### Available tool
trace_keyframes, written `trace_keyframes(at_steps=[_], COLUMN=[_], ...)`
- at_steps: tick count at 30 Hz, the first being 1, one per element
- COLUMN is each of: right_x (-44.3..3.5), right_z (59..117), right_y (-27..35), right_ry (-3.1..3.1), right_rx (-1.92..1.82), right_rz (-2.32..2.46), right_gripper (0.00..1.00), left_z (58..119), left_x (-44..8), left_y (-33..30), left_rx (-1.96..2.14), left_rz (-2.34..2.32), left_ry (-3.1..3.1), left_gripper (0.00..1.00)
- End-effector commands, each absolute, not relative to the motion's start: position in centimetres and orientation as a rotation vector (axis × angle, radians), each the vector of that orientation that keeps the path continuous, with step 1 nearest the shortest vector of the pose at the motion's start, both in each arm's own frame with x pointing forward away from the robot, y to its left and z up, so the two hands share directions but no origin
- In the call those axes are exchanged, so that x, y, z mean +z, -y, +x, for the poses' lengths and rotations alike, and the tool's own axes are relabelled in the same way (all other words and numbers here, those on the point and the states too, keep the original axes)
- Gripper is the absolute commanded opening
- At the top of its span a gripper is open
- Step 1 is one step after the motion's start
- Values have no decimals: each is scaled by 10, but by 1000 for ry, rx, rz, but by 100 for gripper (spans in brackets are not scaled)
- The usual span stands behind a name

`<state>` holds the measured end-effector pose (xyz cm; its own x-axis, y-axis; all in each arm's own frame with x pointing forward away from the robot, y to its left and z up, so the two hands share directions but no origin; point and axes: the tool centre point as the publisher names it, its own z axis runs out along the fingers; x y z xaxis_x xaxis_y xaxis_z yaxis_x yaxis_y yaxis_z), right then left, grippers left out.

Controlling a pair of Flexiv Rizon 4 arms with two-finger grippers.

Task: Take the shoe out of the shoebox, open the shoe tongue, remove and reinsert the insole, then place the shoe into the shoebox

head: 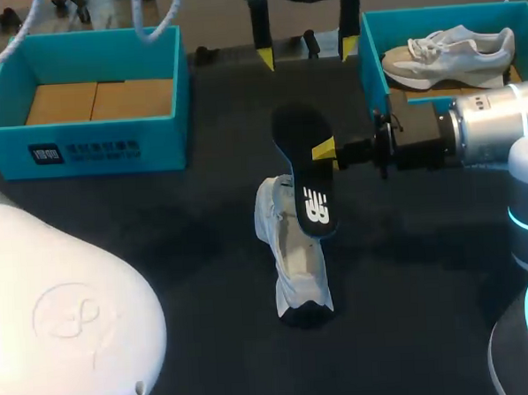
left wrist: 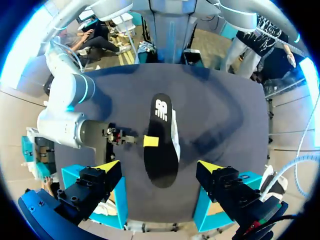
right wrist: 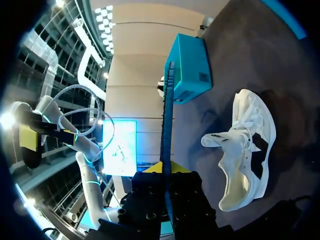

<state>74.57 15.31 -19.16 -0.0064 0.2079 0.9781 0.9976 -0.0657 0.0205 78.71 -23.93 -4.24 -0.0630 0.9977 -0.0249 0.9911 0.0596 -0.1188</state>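
My right tool [head: 323,150] is clamped on the black insole with a blue edge and white logo [head: 307,182], one yellow tip flat on its upper face, and it holds the insole up in the air. Right below it, the white mesh running shoe [head: 294,262] lies mid-way across the dark tabletop [head: 159,229] with its tongue pulled out. My left tool [head: 308,52] hangs at the far side, fingers spread wide with nothing between them. At far left sits a teal cardboard shoebox [head: 93,149] lined with brown card. At far right, a second teal shoebox [head: 372,59] holds another white shoe [head: 447,55].
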Motion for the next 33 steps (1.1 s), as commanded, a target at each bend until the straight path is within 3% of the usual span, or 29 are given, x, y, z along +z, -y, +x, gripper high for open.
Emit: trace_keyframes(at_steps=[1, 24, 33], right_x=[-192, -192, -192], right_z=[745, 745, 745], right_y=[-154, -154, -154], right_ry=[1339, 1339, 1339], right_rx=[-1164, -1164, -1164], right_rz=[-1410, -1410, -1410], right_gripper=[0, 0, 0], left_z=[783, 755, 757], left_x=[-44, -63, -61], left_y=[233, 165, 162], left_rx=[212, 1229, 1207], left_rz=[-2142, -2135, -2032], left_ry=[2292, 2793, 2826], left_gripper=[100, 100, 100])
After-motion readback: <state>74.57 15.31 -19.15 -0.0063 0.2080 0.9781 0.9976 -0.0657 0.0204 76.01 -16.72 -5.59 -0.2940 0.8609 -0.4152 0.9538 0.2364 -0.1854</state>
